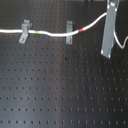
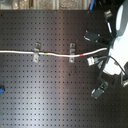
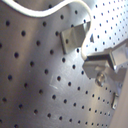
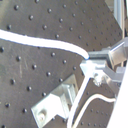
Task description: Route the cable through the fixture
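The white cable (image 1: 52, 34) runs across the black pegboard and rests in one metal fixture clip on the first exterior view's left and passes over another near its middle. A green band (image 1: 37, 33) shows between the clips, and a red band (image 1: 81, 30) past the second. From there the cable rises to my gripper (image 1: 108, 17), which is shut on it. Both wrist views show the cable (image 4: 45, 44) meeting the gripper (image 4: 92, 64), with a clip (image 4: 52, 107) close by. In the second exterior view the cable (image 2: 55, 53) ends at the gripper (image 2: 107, 49).
The pegboard (image 1: 60, 90) carries rows of holes. A grey bar (image 1: 106, 42) hangs from my hand, with a loose white strand (image 1: 122, 42) beside it. A small blue object (image 2: 1, 90) lies at the second exterior view's left edge. The arm's white body (image 2: 119, 47) fills the second exterior view's right.
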Available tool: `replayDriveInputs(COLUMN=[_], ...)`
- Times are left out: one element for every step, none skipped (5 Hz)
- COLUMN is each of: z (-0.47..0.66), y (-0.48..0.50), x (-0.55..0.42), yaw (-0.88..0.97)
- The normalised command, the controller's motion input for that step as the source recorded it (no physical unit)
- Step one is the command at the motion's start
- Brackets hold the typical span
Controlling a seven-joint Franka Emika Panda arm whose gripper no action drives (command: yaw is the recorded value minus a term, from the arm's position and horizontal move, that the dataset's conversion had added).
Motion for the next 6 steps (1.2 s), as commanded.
replayDriveInputs(z=[-0.13, -0.12, -0.08, -0.15, -0.36, -0.47], y=[0.147, -0.011, -0.178, -0.16, -0.128, -0.098], x=[-0.352, -0.436, 0.208, 0.108, 0.04, -0.037], yaw=[0.0, -0.13, -0.09, 0.0, 0.01, 0.09])
